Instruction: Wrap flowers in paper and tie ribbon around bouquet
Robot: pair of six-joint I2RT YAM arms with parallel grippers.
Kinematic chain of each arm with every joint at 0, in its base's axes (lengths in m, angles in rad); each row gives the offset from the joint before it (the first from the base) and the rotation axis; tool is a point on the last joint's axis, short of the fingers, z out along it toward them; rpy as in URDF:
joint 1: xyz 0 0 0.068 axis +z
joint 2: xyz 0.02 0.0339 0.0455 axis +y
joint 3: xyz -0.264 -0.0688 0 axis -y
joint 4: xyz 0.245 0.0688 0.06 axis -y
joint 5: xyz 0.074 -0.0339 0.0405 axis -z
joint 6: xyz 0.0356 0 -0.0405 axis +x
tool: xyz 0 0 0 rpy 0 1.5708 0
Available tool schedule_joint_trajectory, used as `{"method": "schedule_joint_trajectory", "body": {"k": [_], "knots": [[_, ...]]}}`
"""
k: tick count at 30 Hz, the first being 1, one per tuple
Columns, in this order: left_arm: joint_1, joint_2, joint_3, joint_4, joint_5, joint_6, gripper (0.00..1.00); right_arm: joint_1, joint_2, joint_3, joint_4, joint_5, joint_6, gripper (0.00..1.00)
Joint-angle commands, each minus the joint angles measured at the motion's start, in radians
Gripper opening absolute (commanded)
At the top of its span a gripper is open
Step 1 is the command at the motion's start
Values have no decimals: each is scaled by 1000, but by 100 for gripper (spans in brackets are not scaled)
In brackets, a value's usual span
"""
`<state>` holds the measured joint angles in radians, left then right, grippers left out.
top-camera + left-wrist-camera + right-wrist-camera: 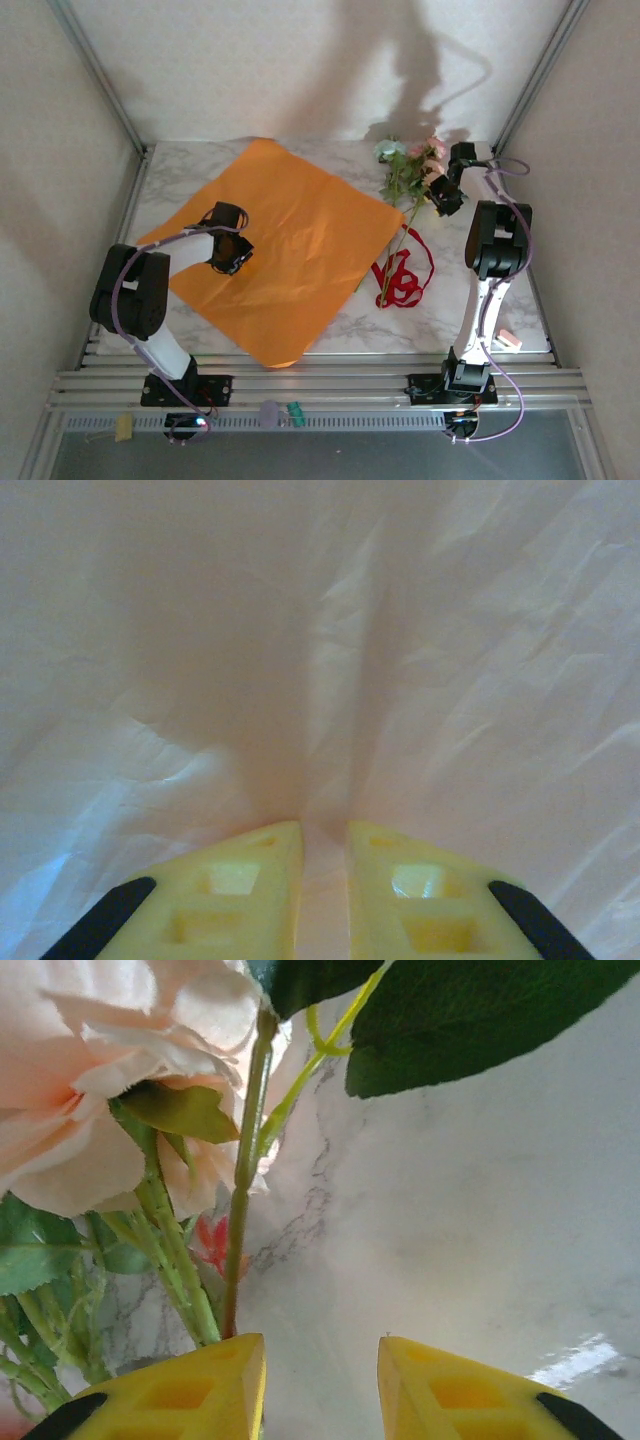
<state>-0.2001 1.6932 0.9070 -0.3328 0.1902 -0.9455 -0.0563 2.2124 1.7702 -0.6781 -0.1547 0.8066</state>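
The orange paper (300, 240) lies flat on the marble table as a big diamond. My left gripper (230, 252) rests on its left part. In the left wrist view the sheet (420, 660) looks pale and creased, and a strip of it shows between the nearly closed yellow fingers (325, 832). The flowers (410, 170) lie at the back right, stems pointing toward the paper's right corner. My right gripper (445, 198) hovers just right of them, open (322, 1348), with bare marble between its fingers. A pink bloom (80, 1090) and green stems (245, 1160) sit left of it. The red ribbon (402, 278) lies looped in front of the flowers.
A small pink and white object (507, 341) sits at the table's near right edge. Aluminium rails (320, 385) run along the front, and slanted posts (100, 75) frame both sides. White walls close in the table. A dark green leaf (450, 1010) hangs above the right gripper.
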Motion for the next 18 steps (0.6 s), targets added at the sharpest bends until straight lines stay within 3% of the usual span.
{"method": "schedule_joint_trajectory", "body": {"k": [1,12,18], "knots": [[9,26,4,-34,-20,10,19,1,25,41,39,-40,61,36],[8,23,1,-36,-11,9,18,1,1,22,78,-39,115,35],[9,20,9,-42,-9,10,18,0,46,54,52,-17,115,26]]}}
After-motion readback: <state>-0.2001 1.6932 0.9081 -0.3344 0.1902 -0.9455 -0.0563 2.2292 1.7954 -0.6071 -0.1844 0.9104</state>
